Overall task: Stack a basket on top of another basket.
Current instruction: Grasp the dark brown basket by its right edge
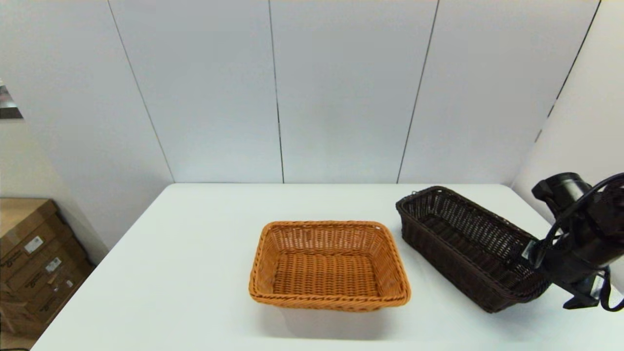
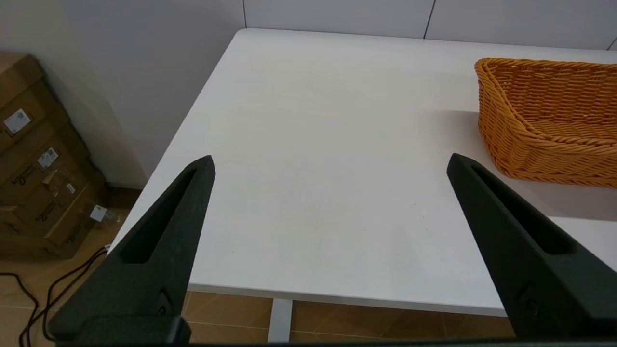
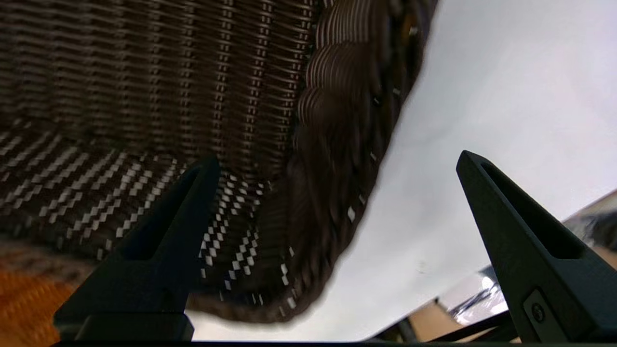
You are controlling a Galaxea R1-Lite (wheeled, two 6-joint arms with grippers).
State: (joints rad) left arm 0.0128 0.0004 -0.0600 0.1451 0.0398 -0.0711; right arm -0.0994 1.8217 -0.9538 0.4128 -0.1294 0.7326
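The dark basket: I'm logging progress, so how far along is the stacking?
Nothing is stacked: the dark brown basket sits on the white table, right of the orange-tan basket and apart from it. In hand: the right gripper is open, straddling the dark basket's braided near rim, not clamped. Left: grasp, lift, set on the orange-tan one. The left gripper hangs open, idle.

Head view: right arm hides the near right corner of the dark brown woven wicker basket [image 1: 463, 234]. Left wrist view: orange-tan woven wicker basket [image 2: 544, 120] cut by frame edge. Right wrist view: dark rim blurred.
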